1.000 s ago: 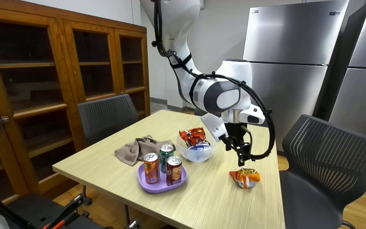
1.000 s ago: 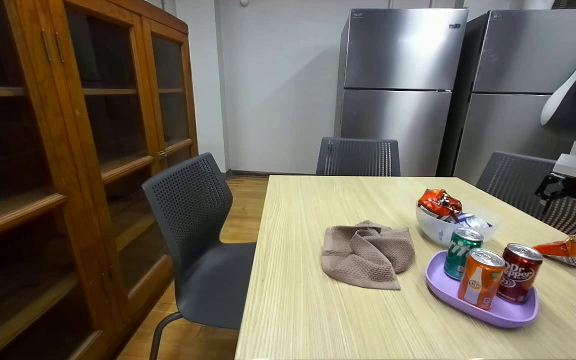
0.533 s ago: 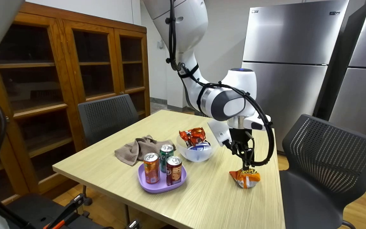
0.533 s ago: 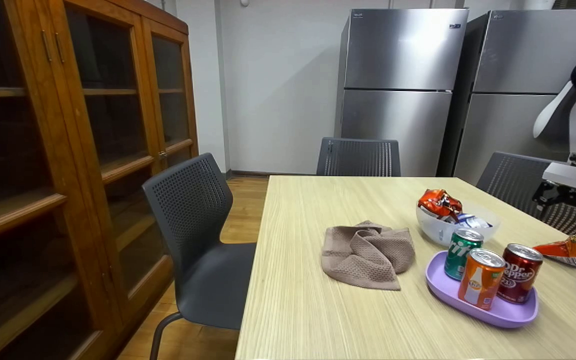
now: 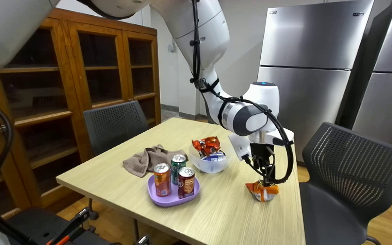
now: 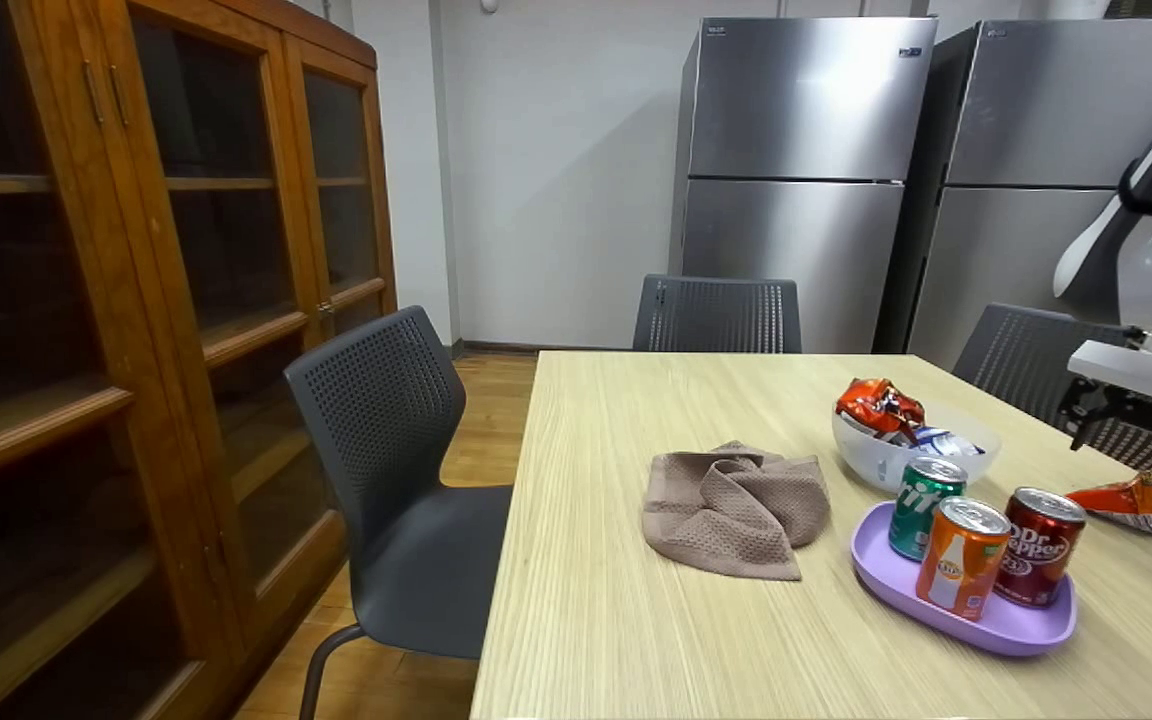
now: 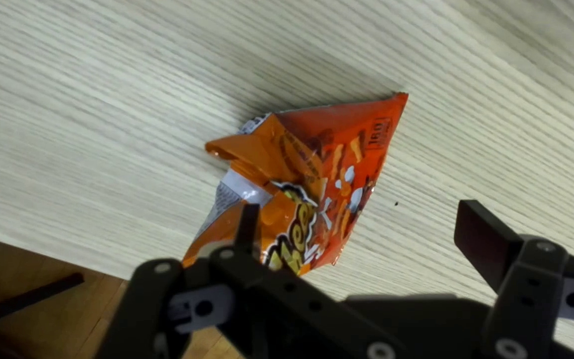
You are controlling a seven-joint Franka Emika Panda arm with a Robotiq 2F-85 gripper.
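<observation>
Wrist view, gripper: the gripper point(image 7: 359, 222) stands spread and pinches nothing; one fingertip point(image 7: 248, 227) overlaps the lettered face of the bag point(image 7: 312, 164), the other hangs over the worktop point(image 7: 117, 124) beside it.
Wrist view, fingers: squeezing from this stance could fold or drag the bag rather than grip it, since the bag sits off-centre between the fingers; pressing lower could crush it.
Wrist view, edge: the worktop ends near the bag, with floor point(image 7: 77, 309) beyond, so a sideways shove from the far finger might carry the bag that way.
Wrist view, bag: it lies on the worktop, mostly ahead of the fingertips, lettered end under one finger, red side partly in the gap.
Exterior view, cable: in an exterior view the cable point(image 5: 288, 157) loops down beside the gripper almost to the bag; a turn of the gripper could make it snag or drag across the bag.
Exterior view, bag: here the bag point(image 5: 260, 192) sits right below the gripper, whose fingers hide part of its top; whether they touch, I cannot tell.
Exterior view, can: in an exterior view a red can point(image 6: 1039, 548) on the tray point(image 6: 891, 575) shows near the bag; a low sideways sweep could tip it.
Exterior view, bag: the bag point(image 6: 1136, 503) lies under the gripper, reaching the picture's edge.
</observation>
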